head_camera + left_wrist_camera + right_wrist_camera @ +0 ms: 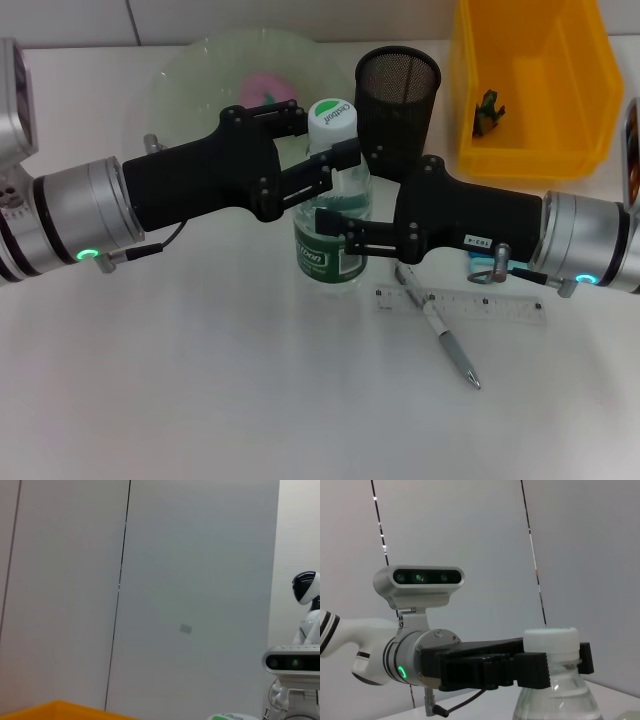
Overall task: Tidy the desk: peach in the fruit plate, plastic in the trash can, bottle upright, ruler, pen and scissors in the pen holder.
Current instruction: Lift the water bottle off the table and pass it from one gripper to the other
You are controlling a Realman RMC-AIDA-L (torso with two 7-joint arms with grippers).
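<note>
The right gripper (352, 240) reaches in level from the right, fingers clamped on the green label of the upright clear plastic bottle (330, 205). Just above it the left gripper (325, 150), arm stretched from the left, pinches the bottle's neck below the white cap. Behind them stands a black mesh pen holder (397, 105), its inside unclear; beyond the left gripper, a pink peach (263, 87) lies in the green glass plate (190, 80); the yellow bin (530, 85) holds a small dark scrap

Both arms match: matte black angular grippers, left gripper (322, 140) and right gripper (352, 240), with small visible screws, brushed silver cylindrical wrists with a green ring LED, white black-striped forearms, silver wrist camera bar, thin black cable at the left wrist, white label on right.
</note>
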